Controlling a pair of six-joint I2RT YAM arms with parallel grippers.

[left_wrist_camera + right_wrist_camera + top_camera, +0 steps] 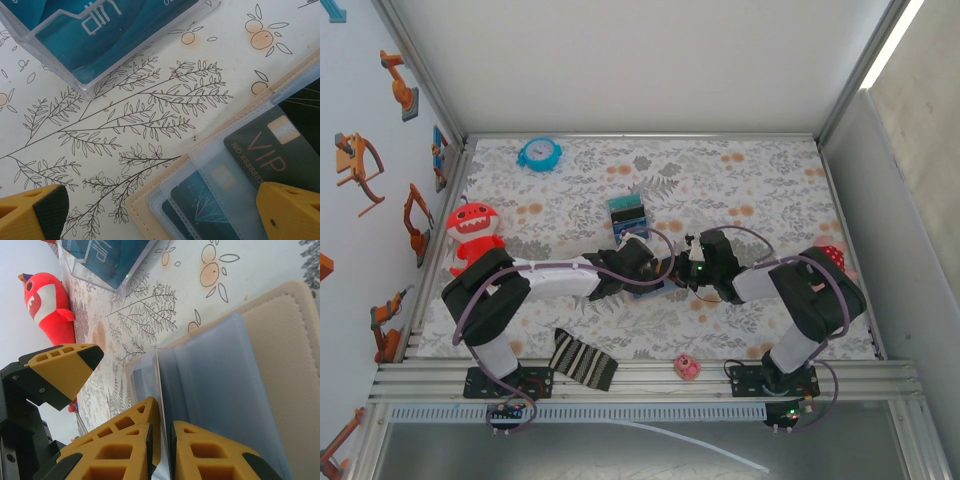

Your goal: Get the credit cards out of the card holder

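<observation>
The card holder (200, 195) lies open on the floral tablecloth (150, 110), with a dark card (260, 150) reading "VIP" and "NO. 8888" (further digits hidden) in its clear sleeve. The left gripper (162, 215) is spread wide. The right gripper (162, 415) is slightly open around the holder's thin pale leaf.

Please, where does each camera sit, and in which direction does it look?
Top external: high behind the arms, looking down on the table; left arm and right arm reach inward.
Left wrist: just above the table, looking down at the card holder; the left gripper's yellow fingers stand wide apart.
Right wrist: low, looking along the card holder toward the red toy; the right gripper is slightly open around a thin sleeve.
Both wrist views share the card holder and clear box.
</observation>
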